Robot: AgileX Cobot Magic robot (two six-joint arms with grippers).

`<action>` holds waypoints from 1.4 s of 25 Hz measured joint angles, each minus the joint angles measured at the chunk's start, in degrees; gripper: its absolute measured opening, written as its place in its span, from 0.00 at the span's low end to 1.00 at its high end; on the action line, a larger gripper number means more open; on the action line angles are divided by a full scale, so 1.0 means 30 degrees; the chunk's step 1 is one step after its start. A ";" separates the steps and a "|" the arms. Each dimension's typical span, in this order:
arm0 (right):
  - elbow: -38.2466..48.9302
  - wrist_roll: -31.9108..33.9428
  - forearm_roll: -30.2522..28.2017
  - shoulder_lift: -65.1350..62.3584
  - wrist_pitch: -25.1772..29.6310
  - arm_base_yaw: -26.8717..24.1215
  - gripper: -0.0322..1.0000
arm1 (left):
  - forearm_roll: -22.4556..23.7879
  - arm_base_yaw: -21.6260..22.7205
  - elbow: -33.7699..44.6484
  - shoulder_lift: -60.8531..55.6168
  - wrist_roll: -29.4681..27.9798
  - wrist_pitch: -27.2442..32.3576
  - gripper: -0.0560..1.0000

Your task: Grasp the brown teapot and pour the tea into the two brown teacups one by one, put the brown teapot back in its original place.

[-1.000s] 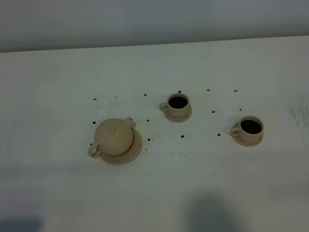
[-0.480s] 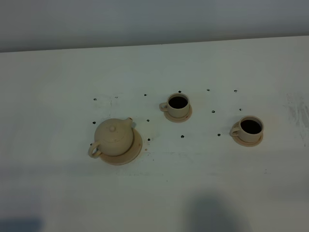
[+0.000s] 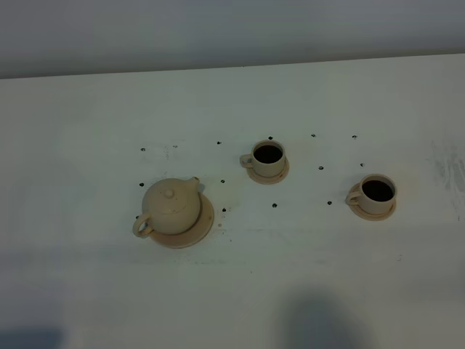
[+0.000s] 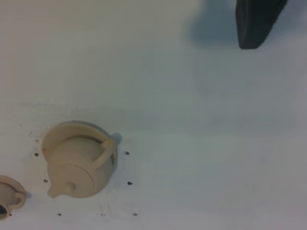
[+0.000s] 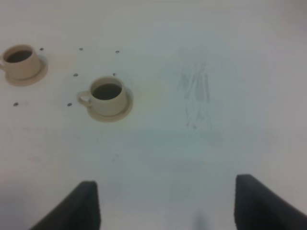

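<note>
Dark tea already fills both cups (image 3: 268,155) (image 3: 378,191); overflow is risked if the teapot (image 3: 171,206) is poured. Right gripper (image 5: 165,201) is spread, empty; left gripper is part open, empty.

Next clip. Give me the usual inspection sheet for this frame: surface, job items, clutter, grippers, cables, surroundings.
Surface: white table with small dark specks and a faint scuff near the right edge.
Job items: teapot, lid on, upright on its round saucer; two teacups, each on a small saucer, both dark inside.
Clutter: nothing seen.
Grippers: left gripper, only one dark finger shows, part open and empty, away from the teapot; right gripper open and empty, above bare table short of the cups.
Cables: nothing seen.
Surroundings: plain grey wall behind the table.
</note>
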 joint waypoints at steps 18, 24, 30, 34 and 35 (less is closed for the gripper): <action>0.0000 0.0000 0.0000 0.0000 0.0000 0.0000 0.59 | 0.0000 0.0000 0.0000 0.0000 -0.0018 0.0000 0.52; 0.0000 0.0000 0.0000 0.0000 0.0000 0.0000 0.59 | 0.0000 0.0000 0.0000 0.0000 -0.0018 0.0000 0.52; 0.0000 0.0000 0.0000 0.0000 0.0000 0.0000 0.59 | 0.0000 0.0000 0.0000 0.0000 -0.0018 0.0000 0.52; 0.0000 0.0000 0.0000 0.0000 0.0000 0.0000 0.59 | 0.0000 0.0000 0.0000 0.0000 -0.0018 0.0000 0.52; 0.0000 0.0000 0.0000 0.0000 0.0000 0.0000 0.59 | 0.0000 0.0000 0.0000 0.0000 -0.0018 0.0000 0.52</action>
